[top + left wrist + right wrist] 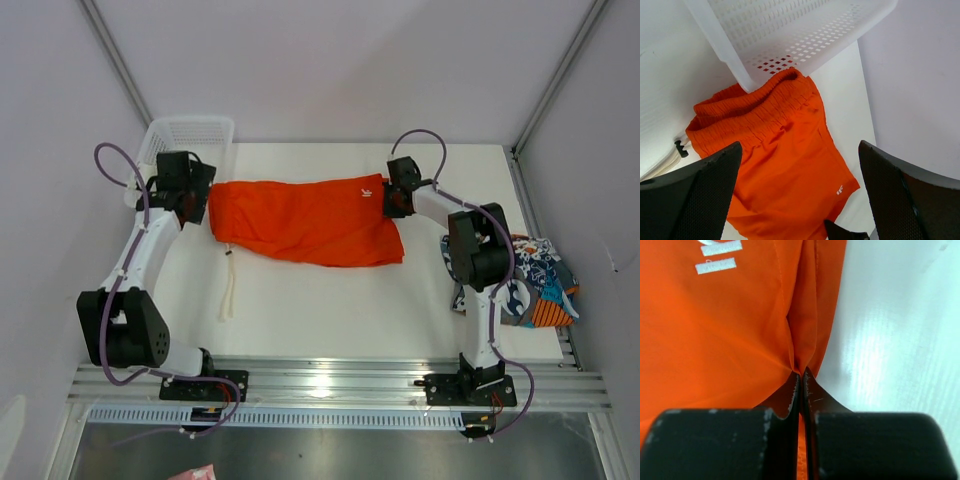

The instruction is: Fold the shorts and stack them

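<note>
The plain orange shorts lie spread across the back of the white table, waistband to the left, white drawstring trailing toward the front. My right gripper is shut on the shorts' right hem; the wrist view shows orange cloth pinched between its closed fingertips. My left gripper hovers open over the waistband end, fingers wide apart with nothing between them. The printed blue, teal and orange shorts lie bunched at the table's right edge, beside the right arm.
A white mesh basket stands at the back left corner, just behind the left gripper, its rim close over the waistband. Metal frame posts and walls enclose the table on three sides.
</note>
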Controlling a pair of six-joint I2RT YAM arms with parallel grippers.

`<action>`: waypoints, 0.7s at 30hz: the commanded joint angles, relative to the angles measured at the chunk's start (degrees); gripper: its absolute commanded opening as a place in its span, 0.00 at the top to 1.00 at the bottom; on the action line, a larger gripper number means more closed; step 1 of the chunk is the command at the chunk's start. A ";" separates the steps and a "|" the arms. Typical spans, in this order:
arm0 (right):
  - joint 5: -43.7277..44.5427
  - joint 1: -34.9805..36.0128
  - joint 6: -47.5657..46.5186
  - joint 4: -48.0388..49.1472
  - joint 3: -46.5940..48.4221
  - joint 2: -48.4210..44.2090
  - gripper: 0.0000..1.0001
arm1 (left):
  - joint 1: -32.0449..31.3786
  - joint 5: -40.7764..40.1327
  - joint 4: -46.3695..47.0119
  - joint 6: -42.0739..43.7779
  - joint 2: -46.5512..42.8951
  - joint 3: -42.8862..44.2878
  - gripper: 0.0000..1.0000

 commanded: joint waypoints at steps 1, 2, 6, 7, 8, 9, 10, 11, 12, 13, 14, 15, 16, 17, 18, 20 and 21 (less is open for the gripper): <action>6.22 -2.21 0.05 -4.25 -3.38 -2.21 1.00 | -1.86 -1.48 0.90 1.40 -4.05 -1.46 0.01; 6.48 -3.79 0.32 -3.72 -5.47 -4.31 1.00 | -3.17 -2.18 0.90 1.32 -4.32 -2.16 0.01; 9.03 -7.49 -0.29 -4.59 -7.17 -8.18 1.00 | -5.64 -2.88 1.25 1.58 -5.02 -3.48 0.01; 9.64 -8.02 -0.64 -5.47 -7.08 -8.63 1.00 | -6.08 -3.15 1.16 1.67 -4.94 -3.57 0.01; 9.74 -8.81 -0.73 -5.65 -6.99 -9.33 1.00 | -6.61 -3.76 0.99 1.67 -4.85 -3.49 0.01; 9.91 -8.99 -0.91 -5.83 -7.08 -9.60 1.00 | -7.57 -4.03 0.98 1.75 -4.67 -3.66 0.01; 10.09 -8.99 -0.91 -6.18 -6.99 -9.86 0.97 | -8.10 -4.38 0.98 1.84 -4.58 -3.75 0.01; 10.61 -8.99 -0.65 -6.62 -6.73 -9.95 0.92 | -8.63 -4.99 1.07 1.84 -4.41 -3.57 0.01; 10.79 -8.90 -0.12 -6.88 -6.12 -10.21 0.86 | -9.59 -5.34 1.25 2.02 -4.23 -3.57 0.01; 10.53 -8.81 0.06 -6.80 -6.11 -10.48 0.63 | -10.04 -5.43 1.60 2.37 -3.80 -3.66 0.01; 10.44 -8.55 0.58 -6.62 -6.11 -11.00 0.50 | -11.09 -5.35 2.90 2.98 -3.36 -3.40 0.01; 10.61 -8.29 0.85 -6.53 -6.02 -12.14 0.42 | -11.53 -5.17 3.35 4.20 -3.00 -3.05 0.01; 10.44 -8.11 1.02 -6.10 -6.11 -12.84 0.40 | -11.80 -4.82 3.62 4.83 -1.52 -2.52 0.01; 10.09 -7.94 1.55 -6.01 -6.02 -13.64 0.39 | -12.15 -4.47 3.88 5.70 -0.72 -1.39 0.01; 8.87 -7.67 1.90 -5.74 -5.94 -15.21 0.39 | -12.76 -3.34 4.32 8.23 0.07 -0.59 0.01; 5.45 -7.32 2.69 -4.52 -5.93 -16.80 0.38 | -13.47 -3.06 3.80 9.14 2.35 1.07 0.01; -0.83 -7.15 4.17 -3.64 -6.11 -17.59 0.39 | -13.65 -2.11 4.75 10.79 2.88 1.35 0.01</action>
